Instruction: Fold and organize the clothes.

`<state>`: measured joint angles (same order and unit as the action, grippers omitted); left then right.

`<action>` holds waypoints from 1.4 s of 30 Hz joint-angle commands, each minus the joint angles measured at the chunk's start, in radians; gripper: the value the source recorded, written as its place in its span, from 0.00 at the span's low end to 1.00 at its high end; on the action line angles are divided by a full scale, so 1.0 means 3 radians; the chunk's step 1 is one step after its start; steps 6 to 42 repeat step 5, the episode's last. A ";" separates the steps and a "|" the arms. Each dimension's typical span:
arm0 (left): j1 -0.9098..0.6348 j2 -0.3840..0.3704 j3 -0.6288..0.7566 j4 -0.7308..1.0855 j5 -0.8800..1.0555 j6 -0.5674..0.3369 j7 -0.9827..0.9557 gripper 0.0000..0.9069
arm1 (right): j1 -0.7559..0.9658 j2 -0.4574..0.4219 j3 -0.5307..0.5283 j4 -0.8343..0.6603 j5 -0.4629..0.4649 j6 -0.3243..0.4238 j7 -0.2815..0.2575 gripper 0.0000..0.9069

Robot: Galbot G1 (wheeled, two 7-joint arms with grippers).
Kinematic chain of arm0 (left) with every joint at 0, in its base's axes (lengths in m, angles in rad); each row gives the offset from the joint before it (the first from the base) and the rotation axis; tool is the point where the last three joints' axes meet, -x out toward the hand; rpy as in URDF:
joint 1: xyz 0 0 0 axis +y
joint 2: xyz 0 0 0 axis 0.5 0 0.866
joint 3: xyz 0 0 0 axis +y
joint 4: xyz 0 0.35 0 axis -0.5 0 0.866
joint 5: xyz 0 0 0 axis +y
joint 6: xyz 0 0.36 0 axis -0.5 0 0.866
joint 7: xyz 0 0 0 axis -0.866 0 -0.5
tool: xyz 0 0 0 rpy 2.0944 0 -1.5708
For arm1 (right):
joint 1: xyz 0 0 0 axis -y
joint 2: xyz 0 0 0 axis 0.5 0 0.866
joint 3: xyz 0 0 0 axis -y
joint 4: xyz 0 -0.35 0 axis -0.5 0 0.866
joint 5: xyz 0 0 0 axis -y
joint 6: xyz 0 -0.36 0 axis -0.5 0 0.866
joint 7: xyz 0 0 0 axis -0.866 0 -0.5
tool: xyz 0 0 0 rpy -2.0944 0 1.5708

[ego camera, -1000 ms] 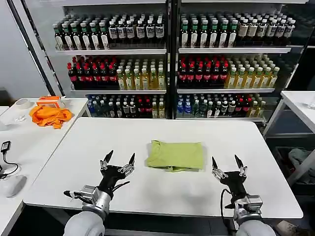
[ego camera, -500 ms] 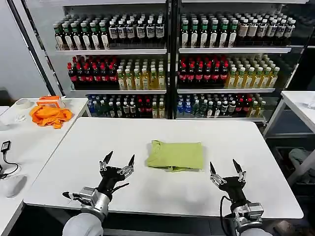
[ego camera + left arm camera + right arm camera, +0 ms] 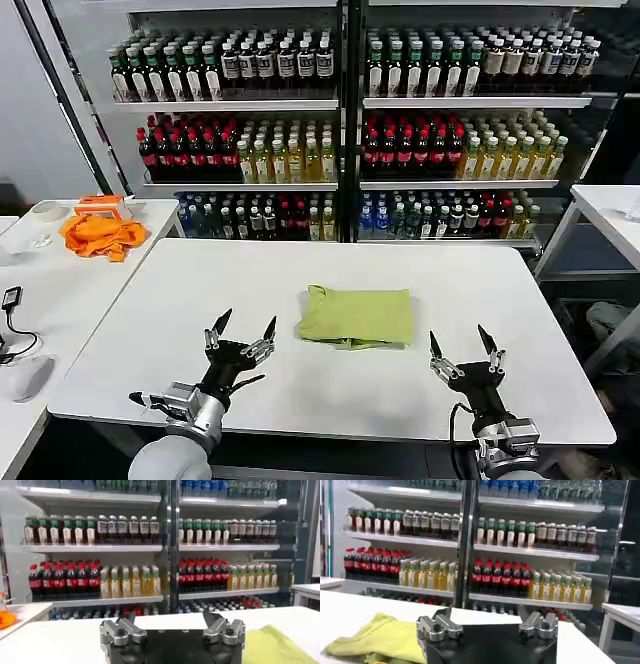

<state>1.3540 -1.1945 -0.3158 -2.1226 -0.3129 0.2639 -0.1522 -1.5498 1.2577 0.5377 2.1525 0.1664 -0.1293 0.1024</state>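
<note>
We judge the shirt (image 3: 357, 317) light, soft and floppy: thin cotton that sags off any single pinch and lets its layers slide, so a lift from one corner would likely spill the fold. If we need to move it, we take hold at two points on one folded edge, one gripper per corner, pinching through all layers, or we push it flat along the table (image 3: 150, 330). Not fragile and not slippery, though cloth can slip from narrow fingertips.

Look: lime-green, folded into a compact, roughly rectangular packet, wider than deep. Top face smooth. Near edge shows a small lip of lower layers poking out, slightly uneven. Left edge has a small bump at the far corner. We see no print on the exposed face. In the left wrist view the shirt (image 3: 272, 645) shows as a green slope past the fingers; in the right wrist view it (image 3: 380, 640) bunches low beside the gripper body.

Place: middle of the white table, a bit toward the far side, between the two arms and touching neither.

Left gripper (image 3: 240, 332) sits over the near left part of the table, fingers spread apart, holding nothing. Right gripper (image 3: 463, 347) sits at near right, fingers also apart, holding nothing. Both are well apart from the shirt.

We judge folding done or nearly so; tidying may remain.
</note>
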 commanded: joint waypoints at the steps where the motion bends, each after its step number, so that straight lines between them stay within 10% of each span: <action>1: 0.0029 0.0002 -0.0008 -0.0014 0.0008 -0.0023 0.0026 1.00 | 0.0032 0.0038 -0.0021 0.0004 0.0068 0.0043 0.0003 1.00; 42: 0.0056 0.0019 -0.0010 -0.0044 0.0027 -0.0047 0.0061 1.00 | 0.0085 0.0036 -0.0028 0.0023 0.0154 0.0031 0.0060 1.00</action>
